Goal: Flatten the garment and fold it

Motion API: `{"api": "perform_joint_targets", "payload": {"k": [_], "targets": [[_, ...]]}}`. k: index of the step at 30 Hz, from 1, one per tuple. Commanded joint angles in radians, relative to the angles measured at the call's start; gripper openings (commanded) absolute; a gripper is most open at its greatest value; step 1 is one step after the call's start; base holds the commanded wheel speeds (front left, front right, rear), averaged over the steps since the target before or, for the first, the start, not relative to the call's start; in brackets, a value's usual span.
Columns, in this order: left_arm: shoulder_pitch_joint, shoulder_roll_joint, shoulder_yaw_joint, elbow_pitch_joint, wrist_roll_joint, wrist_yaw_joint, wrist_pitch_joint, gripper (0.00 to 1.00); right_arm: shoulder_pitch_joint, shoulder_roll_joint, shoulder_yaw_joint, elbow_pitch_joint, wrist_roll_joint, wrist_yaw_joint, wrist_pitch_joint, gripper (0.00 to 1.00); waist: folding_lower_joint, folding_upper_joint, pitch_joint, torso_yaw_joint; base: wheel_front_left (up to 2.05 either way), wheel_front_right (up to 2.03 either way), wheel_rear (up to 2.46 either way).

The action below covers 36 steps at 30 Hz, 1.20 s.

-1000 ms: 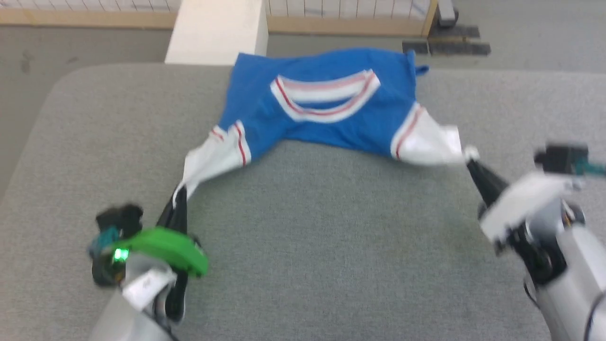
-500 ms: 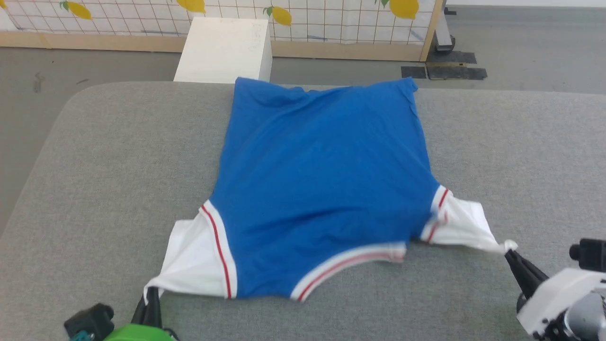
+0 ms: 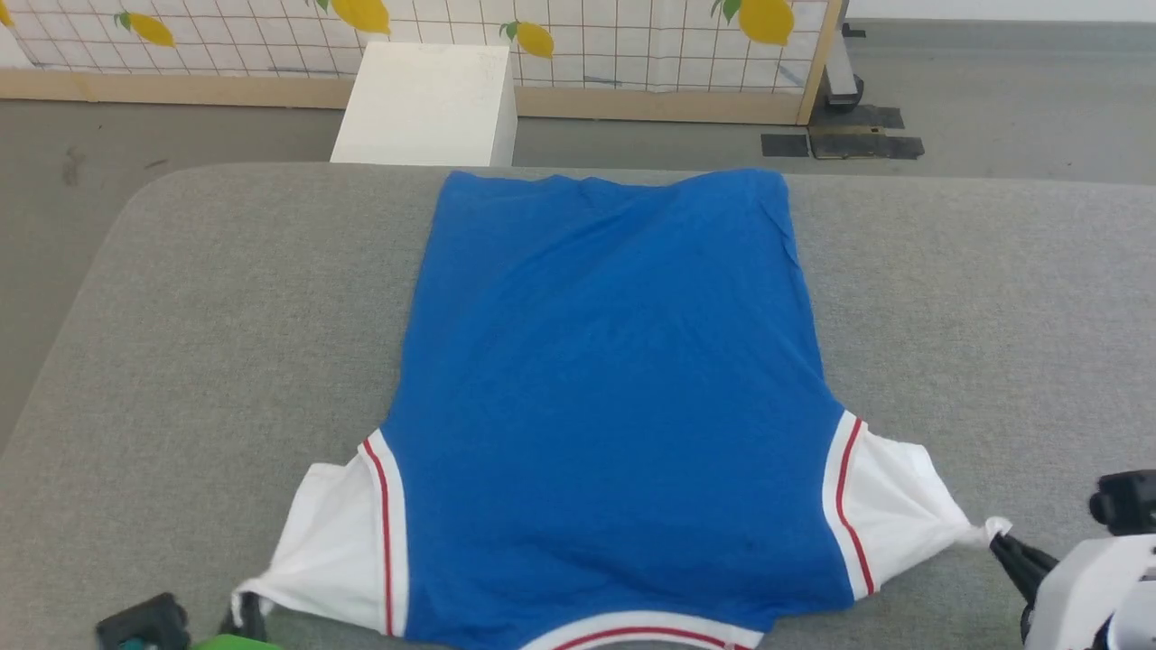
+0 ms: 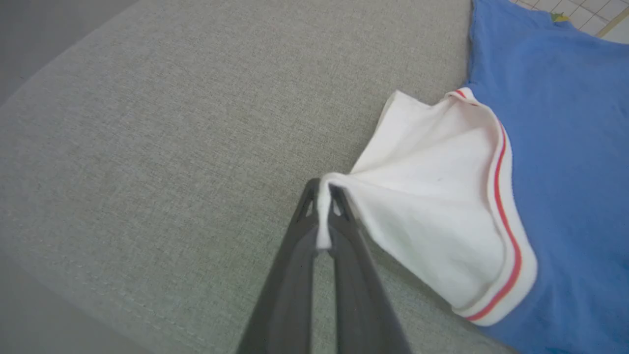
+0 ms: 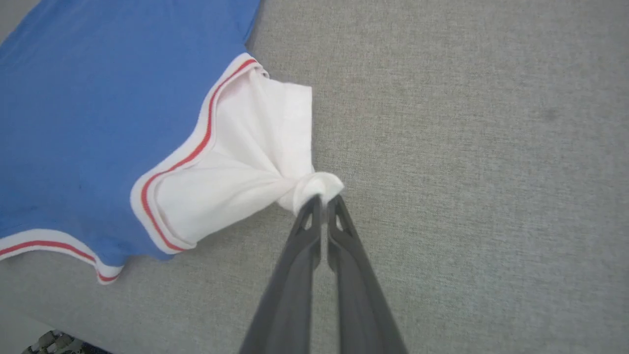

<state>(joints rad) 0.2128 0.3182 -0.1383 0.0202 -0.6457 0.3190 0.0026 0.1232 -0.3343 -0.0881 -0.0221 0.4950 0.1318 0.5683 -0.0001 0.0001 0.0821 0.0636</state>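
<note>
Drawn towards the robot over the last second, the blue shirt [image 3: 614, 397] now lies spread flat on the grey worktop [image 3: 199, 316], left gripper [image 4: 323, 189] and right gripper [image 5: 324, 200] each pinching a white sleeve tip, so it looks ready for folding

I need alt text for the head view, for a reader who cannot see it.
A blue garment with white sleeves lies spread flat on a grey padded table, its striped collar nearest the camera. The left gripper and the right gripper each pinch one sleeve tip.
</note>
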Motion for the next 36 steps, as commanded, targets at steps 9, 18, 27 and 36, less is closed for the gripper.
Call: {"api": "perform_joint_targets", "payload": {"k": [9,18,27,36], "targets": [[-0.065,0.071,-0.1,0.035,0.054,-0.002,0.19,0.0,-0.175,-0.056,0.194,0.011,-0.117,-0.001,0.358,0.0,0.0001,-0.0001,0.024,-0.024,0.0,0.0,0.0],[-0.113,0.068,-0.099,0.026,0.058,-0.006,0.17,0.0,-0.31,-0.075,0.355,0.136,-0.126,-0.001,0.614,0.0,0.0001,-0.0001,0.052,-0.015,0.0,0.0,0.0],[-0.1,0.06,-0.092,-0.006,0.052,0.0,0.142,0.0,-0.338,-0.059,0.292,0.111,-0.074,-0.001,0.526,1.0,0.0001,-0.0001,0.035,-0.028,0.0,0.0,0.0],[-0.088,0.06,-0.085,-0.033,0.048,0.005,0.123,0.0,-0.354,0.044,0.083,0.006,-0.065,-0.001,0.223,1.0,0.0001,-0.0001,0.014,-0.046,0.0,0.0,0.0]]}}
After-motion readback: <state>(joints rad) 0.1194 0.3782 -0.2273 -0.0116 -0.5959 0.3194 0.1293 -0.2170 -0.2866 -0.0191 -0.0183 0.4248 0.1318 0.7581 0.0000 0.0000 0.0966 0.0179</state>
